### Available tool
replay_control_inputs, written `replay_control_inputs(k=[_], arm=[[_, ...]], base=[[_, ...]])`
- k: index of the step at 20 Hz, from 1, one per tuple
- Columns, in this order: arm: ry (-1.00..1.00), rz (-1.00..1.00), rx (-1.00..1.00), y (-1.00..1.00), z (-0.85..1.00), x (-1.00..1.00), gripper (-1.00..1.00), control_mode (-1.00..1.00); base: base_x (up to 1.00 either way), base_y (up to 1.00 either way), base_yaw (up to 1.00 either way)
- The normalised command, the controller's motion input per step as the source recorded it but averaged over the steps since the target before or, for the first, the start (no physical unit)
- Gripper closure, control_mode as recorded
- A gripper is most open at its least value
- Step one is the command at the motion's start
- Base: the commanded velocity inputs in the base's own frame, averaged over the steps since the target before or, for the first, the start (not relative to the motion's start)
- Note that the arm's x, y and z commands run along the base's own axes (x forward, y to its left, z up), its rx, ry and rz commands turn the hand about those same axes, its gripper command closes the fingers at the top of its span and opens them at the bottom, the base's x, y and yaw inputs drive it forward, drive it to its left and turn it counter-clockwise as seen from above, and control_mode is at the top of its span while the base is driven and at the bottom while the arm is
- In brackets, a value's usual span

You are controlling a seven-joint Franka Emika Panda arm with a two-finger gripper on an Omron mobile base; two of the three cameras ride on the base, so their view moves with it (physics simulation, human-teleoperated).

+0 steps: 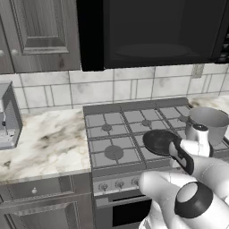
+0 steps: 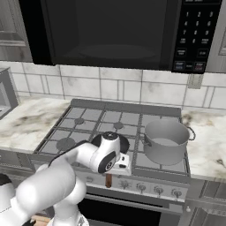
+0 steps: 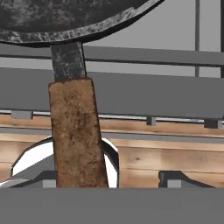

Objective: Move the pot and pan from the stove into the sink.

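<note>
Left base view: grey gas stove (image 1: 117,134) with grid grates and a row of front knobs, set in a marbled counter (image 1: 49,143) under a black microwave (image 1: 152,31). Shallow black frying pan (image 1: 159,142) on the front grate of the stove, toward its right side. Grey metal pot (image 1: 209,121) on the stove's far right, behind and to the right of the pan. White arm bent low over the stove's front edge, wrist just beside the pan's right rim, hiding the gripper.

Right base view: pot (image 2: 165,140) upright on the right side of the stove (image 2: 88,119), a small side handle facing right. Black rim of the pan (image 2: 124,143) peeking out behind the arm's white wrist, left of the pot. Brown pan handle (image 2: 108,179) jutting down past the stove's front edge, below the wrist.

Hand view: pan (image 3: 65,17) across the top, its dark neck running into the brown handle (image 3: 76,131), which drops to the bottom between the gripper (image 3: 111,180) fingertips. Fingertips (image 3: 175,179) set either side of the handle, gaps showing; whether clamped, cannot tell
</note>
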Motion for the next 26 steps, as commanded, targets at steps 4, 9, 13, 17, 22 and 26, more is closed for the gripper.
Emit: replay_control_inputs(k=[4,9,13,17,22,26], arm=[[0.00,0.00,0.00,0.00,0.14,0.00,1.00,-1.00],[0.00,0.00,0.02,0.00,0.52,0.00,1.00,-1.00],[0.00,0.03,0.02,0.00,0.75,-0.01,1.00,-1.00],[0.00,0.09,0.00,0.01,0.70,-0.23,1.00,-1.00],[-0.01,0.14,-0.01,0.15,0.64,-0.38,1.00,-1.00],[-0.05,0.18,-0.04,0.24,0.55,-0.47,1.00,-1.00]], base=[[0.00,0.00,0.00],[0.00,0.00,0.00],[0.00,0.00,0.00],[0.00,0.00,0.00],[0.00,0.00,0.00],[0.00,0.00,0.00]])
